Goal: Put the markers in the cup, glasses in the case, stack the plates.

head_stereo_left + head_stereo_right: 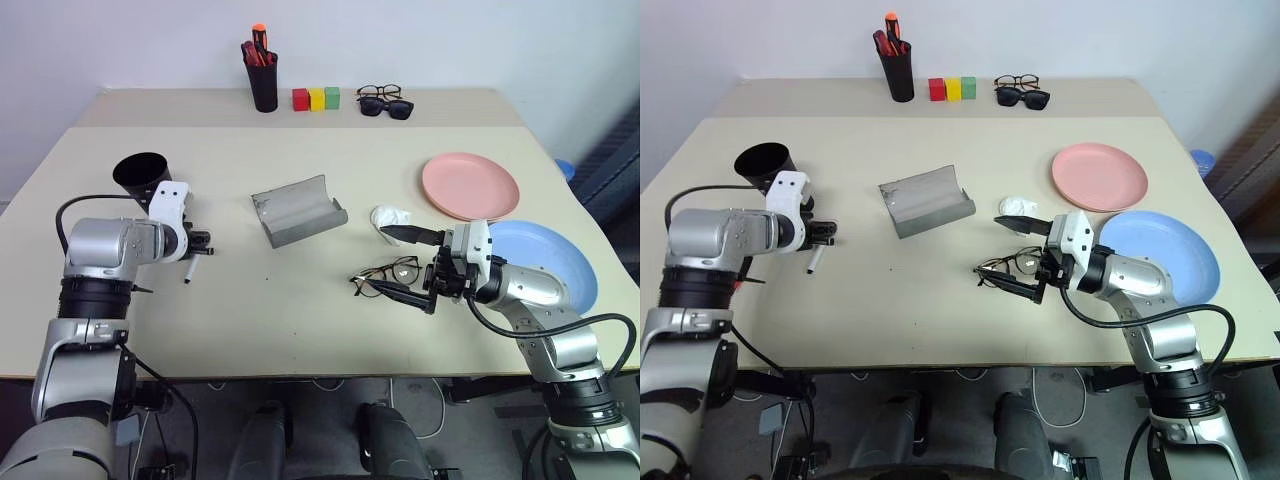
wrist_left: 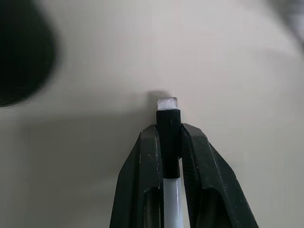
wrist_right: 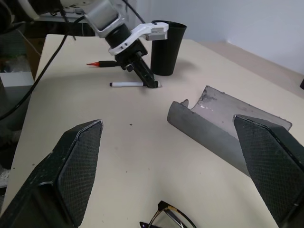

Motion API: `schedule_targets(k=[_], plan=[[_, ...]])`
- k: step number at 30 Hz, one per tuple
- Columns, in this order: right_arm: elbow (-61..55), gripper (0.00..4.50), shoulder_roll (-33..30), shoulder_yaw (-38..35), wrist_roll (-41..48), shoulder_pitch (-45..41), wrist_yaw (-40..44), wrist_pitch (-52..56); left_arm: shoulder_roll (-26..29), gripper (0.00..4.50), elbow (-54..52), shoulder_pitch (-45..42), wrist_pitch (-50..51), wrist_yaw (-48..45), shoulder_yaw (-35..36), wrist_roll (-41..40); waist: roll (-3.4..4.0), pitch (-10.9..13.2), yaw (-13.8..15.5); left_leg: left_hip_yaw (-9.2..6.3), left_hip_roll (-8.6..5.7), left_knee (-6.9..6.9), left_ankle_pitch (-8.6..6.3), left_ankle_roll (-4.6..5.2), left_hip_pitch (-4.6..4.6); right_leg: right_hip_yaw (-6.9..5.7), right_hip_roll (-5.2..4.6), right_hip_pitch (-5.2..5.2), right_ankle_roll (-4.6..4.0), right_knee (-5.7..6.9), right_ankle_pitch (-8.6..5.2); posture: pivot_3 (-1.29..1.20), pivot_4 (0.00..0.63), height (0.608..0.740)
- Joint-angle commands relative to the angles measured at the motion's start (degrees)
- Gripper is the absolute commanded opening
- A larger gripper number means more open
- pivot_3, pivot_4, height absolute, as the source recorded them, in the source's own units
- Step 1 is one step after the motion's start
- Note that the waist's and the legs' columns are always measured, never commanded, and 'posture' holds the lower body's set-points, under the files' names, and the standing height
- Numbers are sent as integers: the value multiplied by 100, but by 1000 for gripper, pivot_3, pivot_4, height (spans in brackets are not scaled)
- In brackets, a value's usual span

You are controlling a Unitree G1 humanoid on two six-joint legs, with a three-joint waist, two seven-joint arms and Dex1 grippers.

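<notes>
Right gripper (image 1: 417, 268) is nearest: fingers spread fully wide, holding nothing, one tip above and one below the glasses (image 1: 388, 274), which lie on the table (image 1: 300, 330) not yet gripped.

Left gripper (image 2: 169, 142) has its fingers pinched on the black-capped marker (image 2: 169, 124) at the cap end. In the right wrist view the marker lies flat on the table, so it's clamped but not lifted. Red-capped marker (image 3: 100, 63) lies loose on the table under the left forearm, on the near side of the gripper.

Progress, judged from this:
- Markers: none in the cup. One in the grip, one untouched. Cup stands upright just behind the left gripper, so a short lift and drop.
- Glasses: not in the case (image 1: 297, 209). Case lies open mid-table, hollow side up, well apart from the glasses.
- Plates: not stacked. Pink plate (image 1: 470, 185) and blue plate (image 1: 560, 262) lie side by side on the right, rims near each other or touching, can't tell which. Right arm lies over the blue one's near edge.

So nothing finished, first step underway.

Small white crumpled thing (image 1: 389, 216) lies between the case and the pink plate, can't tell what it is.

Back edge: pen pot (image 1: 264, 84), three coloured blocks (image 1: 316, 98), spare spectacles and sunglasses (image 1: 385, 102). Not task items.

Writing: no readable brand or label anywhere.
</notes>
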Motion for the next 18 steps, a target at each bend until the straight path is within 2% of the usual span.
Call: schedule_targets(k=[1, 4, 7, 10, 14, 18], plan=[[51, 4500, 28, -59, -44, -74, -13, -147, 158, 52, -1888, 474, -626, -158, 144, -66, -7, 4, -1, 0, 0, 0, 1, -1, -5, 1, 0, -5, -1, 2, 0, 0, 150, 740], [211, 4500, 115, -5, -122, -225, -63, -199, -40, 52, -3010, 807, -1788, -171, 461, -77, -12, 8, 2, 0, 1, 1, 3, -6, -15, 3, -1, -18, -4, 7, 0, 0, 150, 740], [330, 4500, 176, 13, -155, -342, -74, -230, -391, 52, -3038, 729, -2983, 220, 708, 216, -5, 4, 11, 2, 1, 1, 4, -8, -10, 3, -3, -15, -8, 6, 0, 0, 150, 740], [490, 4500, 260, 58, -202, -510, -69, -278, -857, 52, -2490, 267, -4498, 921, 996, 706, -9, 5, 20, 2, 0, 3, 5, -8, -6, 3, -2, -8, -8, 5, 0, 0, 150, 740], [739, 4500, 399, 138, -295, -743, -62, -390, -628, 52, -879, -382, -5718, 1991, 829, 1989, -10, 5, 8, 4, -3, 8, 6, -6, -9, 3, -1, -8, -3, 6, 1, 0, 150, 740], [848, 4500, 489, 191, -356, -826, -68, -456, -579, 52, 581, -863, -6595, 2904, 872, 2590, -11, 6, 8, 4, -3, 6, 6, -5, -7, 3, 2, -9, 21, 11, 11, 0, 150, 740]])
